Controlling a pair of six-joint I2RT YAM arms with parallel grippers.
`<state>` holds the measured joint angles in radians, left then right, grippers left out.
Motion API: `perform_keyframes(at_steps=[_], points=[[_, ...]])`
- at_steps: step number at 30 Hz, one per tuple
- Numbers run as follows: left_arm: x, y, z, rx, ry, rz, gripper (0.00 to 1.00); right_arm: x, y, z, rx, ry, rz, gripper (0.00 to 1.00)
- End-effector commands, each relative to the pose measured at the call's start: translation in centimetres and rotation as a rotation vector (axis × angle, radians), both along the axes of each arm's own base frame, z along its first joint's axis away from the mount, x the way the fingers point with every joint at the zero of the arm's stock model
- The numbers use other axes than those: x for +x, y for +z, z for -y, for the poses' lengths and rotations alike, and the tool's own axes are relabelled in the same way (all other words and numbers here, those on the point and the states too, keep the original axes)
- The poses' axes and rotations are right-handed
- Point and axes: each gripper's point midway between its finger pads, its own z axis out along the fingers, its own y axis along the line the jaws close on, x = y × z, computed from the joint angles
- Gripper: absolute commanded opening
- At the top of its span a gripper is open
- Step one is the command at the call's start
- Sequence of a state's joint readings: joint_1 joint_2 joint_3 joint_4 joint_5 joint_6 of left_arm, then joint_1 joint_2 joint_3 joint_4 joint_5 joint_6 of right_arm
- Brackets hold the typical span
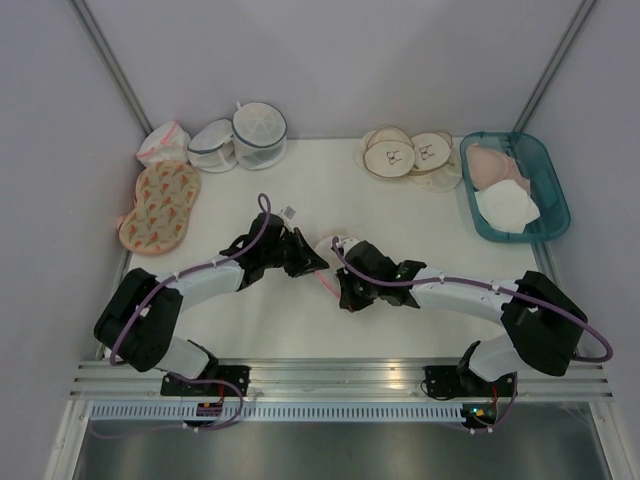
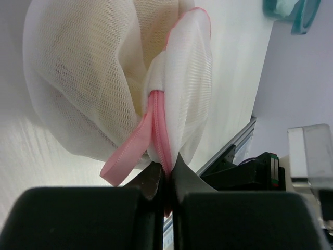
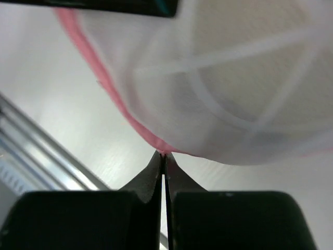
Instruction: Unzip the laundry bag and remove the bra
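The laundry bag (image 1: pixel 330 247), white mesh with a pink zipper rim, is held between the two grippers at the table's middle, mostly hidden by them in the top view. In the left wrist view the bag (image 2: pixel 93 78) fills the upper left and middle of the frame and something cream shows through its mesh; the bra itself cannot be made out. My left gripper (image 2: pixel 167 169) is shut on the bag's pink rim (image 2: pixel 158 130). My right gripper (image 3: pixel 164 155) is shut on the pink rim (image 3: pixel 156 139) under the bag's dome (image 3: pixel 239 78). In the top view the left gripper (image 1: pixel 312 258) and right gripper (image 1: pixel 345 290) sit close together.
At the back left stand two white mesh bags with grey-blue rims (image 1: pixel 240 138), a small white pouch with pink edging (image 1: pixel 160 143) and a patterned peach item (image 1: pixel 160 205). Round beige pads (image 1: pixel 405 153) lie at the back middle. A teal tray (image 1: pixel 541 222) with bras stands at the right.
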<state>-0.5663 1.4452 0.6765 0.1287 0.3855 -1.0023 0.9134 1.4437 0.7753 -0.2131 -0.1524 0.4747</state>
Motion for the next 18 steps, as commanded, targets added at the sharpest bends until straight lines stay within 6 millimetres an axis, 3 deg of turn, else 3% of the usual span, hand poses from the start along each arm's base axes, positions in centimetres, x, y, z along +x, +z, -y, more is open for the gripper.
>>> perform_keyframes(at_steps=[1, 5, 9, 12, 15, 18], points=[[3.0, 1.4, -0.2, 0.014, -0.017, 0.113, 0.02, 0.8, -2.3, 4.3, -0.242, -0.11, 0.018, 0.0], [3.0, 1.0, 0.0, 0.041, -0.127, 0.106, 0.02, 3.6, -3.3, 8.3, -0.453, -0.278, 0.097, 0.0], [2.7, 1.1, 0.7, 0.039, -0.267, 0.137, 0.02, 7.3, -2.4, 12.2, -0.572, -0.475, 0.206, 0.0], [2.7, 1.2, 1.8, 0.019, -0.379, 0.147, 0.02, 9.7, -0.6, 13.1, -0.568, -0.567, 0.293, 0.0], [3.4, 1.4, 2.4, 0.034, -0.479, 0.177, 0.02, 10.8, 0.5, 13.3, -0.555, -0.595, 0.323, 0.0], [5.8, 0.3, 1.7, 0.138, -0.403, 0.196, 0.33, 11.1, 1.6, 12.1, -0.484, -0.569, 0.329, 0.01]])
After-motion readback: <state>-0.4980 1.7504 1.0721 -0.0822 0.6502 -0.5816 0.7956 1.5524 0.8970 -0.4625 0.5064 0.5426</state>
